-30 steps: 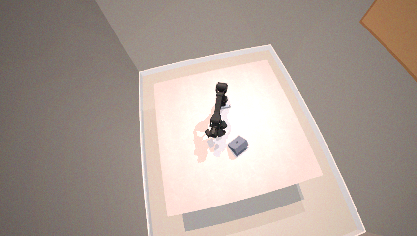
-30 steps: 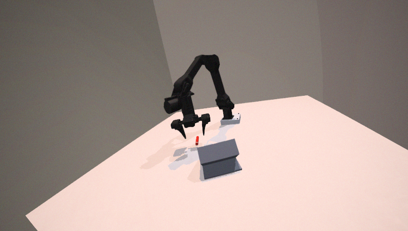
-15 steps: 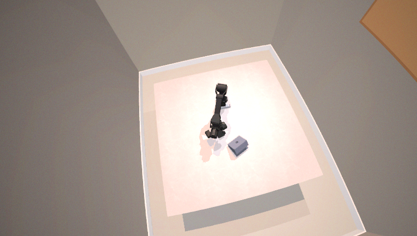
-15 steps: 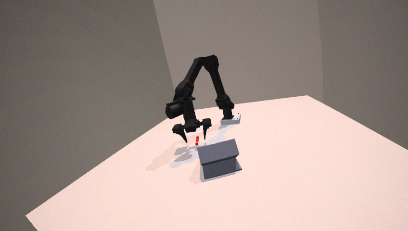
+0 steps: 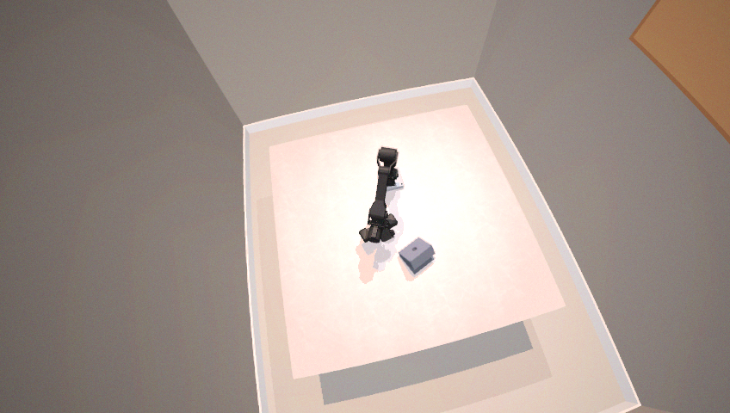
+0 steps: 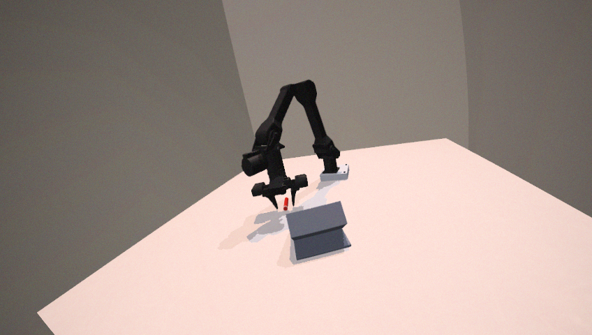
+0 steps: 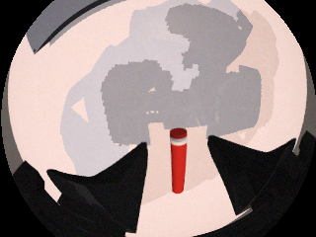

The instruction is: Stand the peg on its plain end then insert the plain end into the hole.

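Observation:
A red peg (image 6: 285, 202) (image 7: 178, 165) lies on its side on the table. Its white band (image 7: 179, 140) is near the end farther from the robot's base. My gripper (image 6: 285, 206) (image 7: 179, 143) is open, pointing down, with one fingertip on each side of the peg and a gap on both sides. In the top view the arm hides the peg. The grey sloped panel (image 5: 423, 250) (image 6: 316, 220) stands beside the gripper, and its corner shows at the upper left of the wrist view (image 7: 51, 22). Its hole (image 5: 414, 249) shows in the top view only.
The pale table (image 5: 481, 266) (image 6: 435, 265) carries the arm's light base plate (image 6: 334, 176) behind the gripper. The panel is the nearest obstacle to the fingers. Shadows of the arm fall across the table around the peg.

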Robot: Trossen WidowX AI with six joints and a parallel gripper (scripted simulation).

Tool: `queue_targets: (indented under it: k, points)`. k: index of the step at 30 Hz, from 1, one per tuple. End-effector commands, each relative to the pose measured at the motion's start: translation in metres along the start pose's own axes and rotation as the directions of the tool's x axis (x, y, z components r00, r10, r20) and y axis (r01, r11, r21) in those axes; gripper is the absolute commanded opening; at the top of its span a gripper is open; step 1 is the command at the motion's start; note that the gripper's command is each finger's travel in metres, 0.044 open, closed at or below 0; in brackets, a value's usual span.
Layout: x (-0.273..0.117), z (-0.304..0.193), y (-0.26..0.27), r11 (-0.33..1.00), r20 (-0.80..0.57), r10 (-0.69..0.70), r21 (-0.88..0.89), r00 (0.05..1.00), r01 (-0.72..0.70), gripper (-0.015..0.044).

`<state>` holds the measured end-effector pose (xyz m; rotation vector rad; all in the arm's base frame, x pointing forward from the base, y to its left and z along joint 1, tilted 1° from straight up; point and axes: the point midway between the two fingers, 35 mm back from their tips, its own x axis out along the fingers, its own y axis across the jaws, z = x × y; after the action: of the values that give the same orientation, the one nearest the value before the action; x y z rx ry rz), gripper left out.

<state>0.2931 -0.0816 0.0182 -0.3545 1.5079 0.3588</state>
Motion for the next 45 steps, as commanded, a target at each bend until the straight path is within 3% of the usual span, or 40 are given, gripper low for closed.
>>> queue_targets:
  k: [1,3,15,24,45]
  points:
    - [0.0009,0.0003,0.0006,1.0,0.003,0.003,-0.004,1.0,-0.003,0.0151]
    - [0.0009,0.0003,0.0006,1.0,0.003,0.003,-0.004,1.0,-0.003,0.011]
    - [0.0009,0.0003,0.0006,1.0,0.003,0.003,-0.004,1.0,-0.003,0.011]
    - [0.0009,0.0003,0.0006,1.0,0.003,0.003,-0.004,1.0,-0.003,0.005]
    - [-0.0077,-0.0054,0.0001,1.0,0.127,0.001,0.0,0.992,-0.001,0.005]
